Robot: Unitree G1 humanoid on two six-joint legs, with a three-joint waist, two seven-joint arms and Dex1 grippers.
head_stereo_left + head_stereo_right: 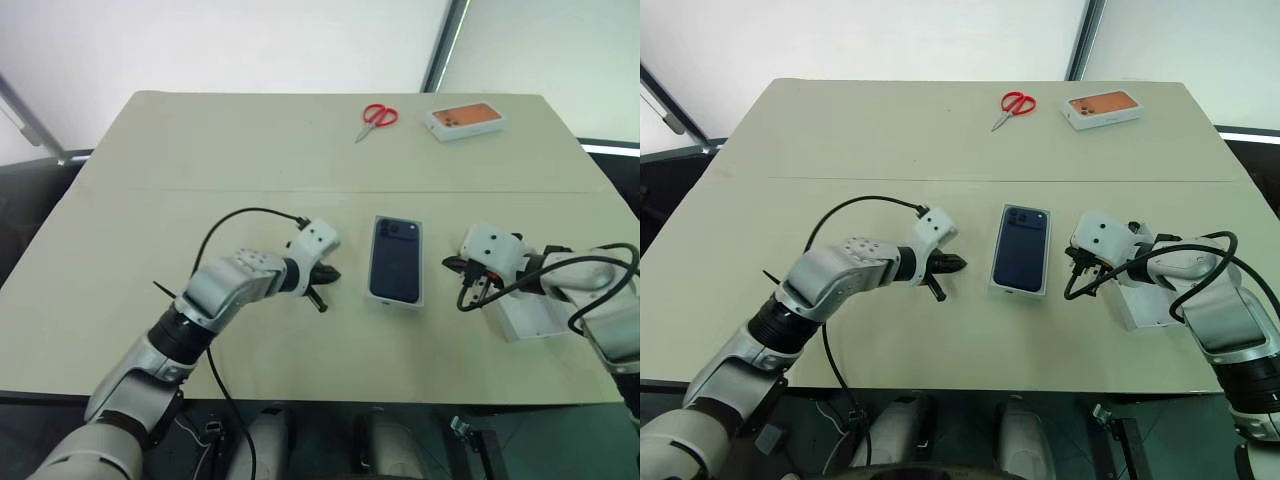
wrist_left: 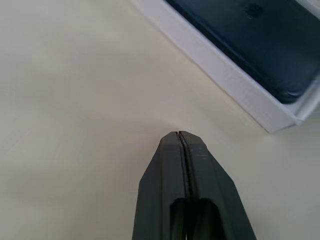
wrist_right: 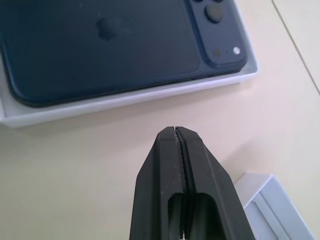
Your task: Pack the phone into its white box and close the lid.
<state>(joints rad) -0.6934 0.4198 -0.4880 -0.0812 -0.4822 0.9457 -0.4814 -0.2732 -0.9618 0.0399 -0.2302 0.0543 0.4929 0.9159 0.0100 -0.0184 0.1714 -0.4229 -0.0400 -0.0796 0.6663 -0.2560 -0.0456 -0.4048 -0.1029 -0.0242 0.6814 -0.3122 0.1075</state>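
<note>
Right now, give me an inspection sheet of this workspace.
Surface: beige table, one seam across.
Job's things: phone lies camera side up inside the white box; a white piece, likely the lid, rests under the right arm, not on the box.
Clutter: red scissors and orange-printed box at the far edge.
Grippers: left gripper shut, empty, beside the box; right gripper shut, empty, on its other side.
Cables: black cable loops over the left arm; another cable on the right.
Surroundings: pale wall panels behind.
</note>
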